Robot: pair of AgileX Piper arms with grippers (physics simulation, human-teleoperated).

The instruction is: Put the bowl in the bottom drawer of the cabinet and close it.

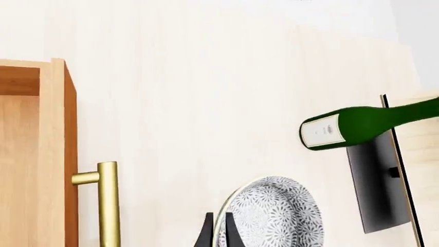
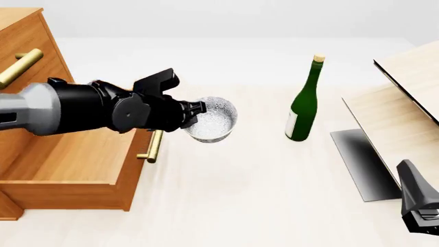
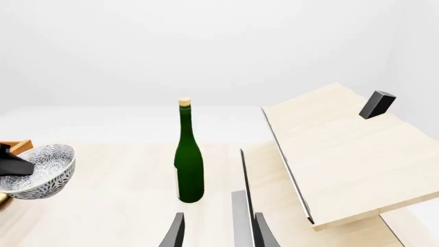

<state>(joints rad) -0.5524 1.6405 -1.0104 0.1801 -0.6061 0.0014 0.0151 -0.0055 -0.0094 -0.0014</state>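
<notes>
Bowl point(image 2: 212, 119), rim pinched by left pincer point(image 2: 199, 114), hangs beside open bottom drawer point(image 2: 75, 159); right pincer point(image 3: 218, 231) released.

Front camera high behind the arms looking down the surface point(image 2: 260, 206), left wrist camera close above the bowl point(image 1: 274, 216), right wrist camera low, facing forward, all sharing the green bottle point(image 2: 303, 103)

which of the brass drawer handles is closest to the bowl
The bottom drawer's handle, on the pulled-out drawer, just left of the bowl and a little lower; the upper handle sits far left.
</notes>
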